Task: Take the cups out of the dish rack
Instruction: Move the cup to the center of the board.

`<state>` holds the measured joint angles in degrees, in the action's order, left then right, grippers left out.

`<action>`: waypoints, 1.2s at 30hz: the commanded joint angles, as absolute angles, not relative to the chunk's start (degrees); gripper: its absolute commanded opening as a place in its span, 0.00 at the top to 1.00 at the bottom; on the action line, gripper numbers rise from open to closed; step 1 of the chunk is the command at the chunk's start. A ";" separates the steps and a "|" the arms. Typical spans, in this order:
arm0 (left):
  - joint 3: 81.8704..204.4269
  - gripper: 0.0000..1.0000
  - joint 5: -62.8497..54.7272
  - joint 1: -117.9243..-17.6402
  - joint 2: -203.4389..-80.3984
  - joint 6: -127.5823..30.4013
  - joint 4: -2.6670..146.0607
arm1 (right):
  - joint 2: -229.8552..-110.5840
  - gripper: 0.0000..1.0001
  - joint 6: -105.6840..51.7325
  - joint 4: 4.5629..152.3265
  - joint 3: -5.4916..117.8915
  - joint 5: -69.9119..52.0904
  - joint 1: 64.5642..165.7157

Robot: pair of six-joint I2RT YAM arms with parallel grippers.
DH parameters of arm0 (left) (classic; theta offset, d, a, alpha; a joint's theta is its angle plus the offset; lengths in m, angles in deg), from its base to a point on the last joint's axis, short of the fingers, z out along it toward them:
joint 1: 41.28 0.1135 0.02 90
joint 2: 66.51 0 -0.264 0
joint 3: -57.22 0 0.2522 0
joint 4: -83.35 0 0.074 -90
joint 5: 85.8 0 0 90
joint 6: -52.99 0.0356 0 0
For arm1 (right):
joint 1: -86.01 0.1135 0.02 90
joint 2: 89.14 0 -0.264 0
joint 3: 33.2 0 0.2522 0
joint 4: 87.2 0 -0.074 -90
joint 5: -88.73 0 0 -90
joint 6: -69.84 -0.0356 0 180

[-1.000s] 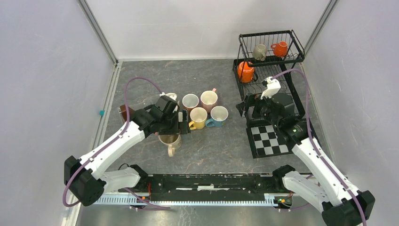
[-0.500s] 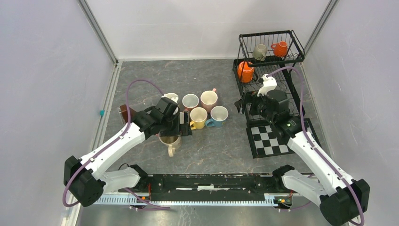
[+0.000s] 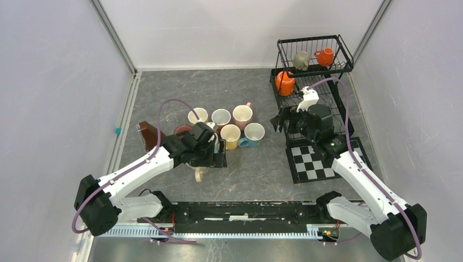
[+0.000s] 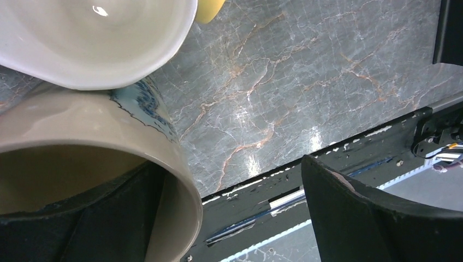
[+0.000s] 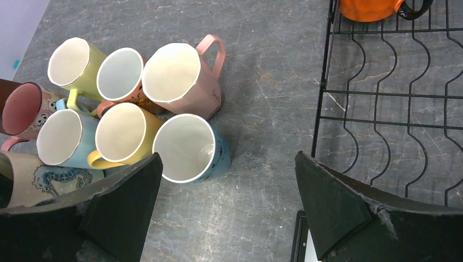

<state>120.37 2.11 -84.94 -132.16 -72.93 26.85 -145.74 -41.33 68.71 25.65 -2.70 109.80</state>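
Top external view showed an orange cup [image 3: 284, 83] on the dish rack's [image 3: 344, 52] lower tier, with a grey cup [image 3: 301, 59] and another orange one [image 3: 325, 55] above. Other cups [image 3: 242, 124] clustered on the tabletop [image 3: 256, 164]. The left pincer [image 4: 226, 180] gaped open at a beige cup [image 4: 98, 120]. The right pincer [image 5: 228, 180] hung open and empty beside the rack.

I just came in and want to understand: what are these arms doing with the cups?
The dish rack is being unloaded. A group of cups stands on the table. The left pincer is open, with one finger inside a beige cup there. The right pincer hangs open and empty before the rack, which holds three: a lower orange cup, a grey-olive cup and an upper orange cup.
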 commanded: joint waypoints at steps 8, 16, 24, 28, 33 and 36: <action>119.31 0.00 1.96 -88.55 -132.29 -78.58 29.32 | -147.36 0.02 -40.38 72.42 25.21 -3.27 109.76; 120.90 0.00 2.80 -89.07 -132.66 -78.29 27.45 | -148.81 0.02 -40.40 73.58 25.10 -4.38 109.76; 125.98 0.00 6.59 -89.10 -135.04 -73.80 21.52 | -148.82 0.02 -40.37 73.82 24.97 -4.52 109.78; 127.77 0.11 11.11 -89.12 -135.56 -73.03 18.33 | -148.50 0.02 -40.14 73.80 24.86 -4.17 109.85; 129.05 0.35 12.18 -89.09 -135.59 -72.35 16.51 | -148.16 0.02 -40.00 74.01 24.29 -3.91 109.83; 129.41 0.48 12.39 -89.10 -135.68 -71.91 15.53 | -148.25 0.02 -39.78 74.04 24.17 -3.82 109.76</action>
<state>126.86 10.18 -88.75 -135.48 -74.44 18.13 -148.95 -41.02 71.71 24.64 -4.21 109.80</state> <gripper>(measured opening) 0.610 0.979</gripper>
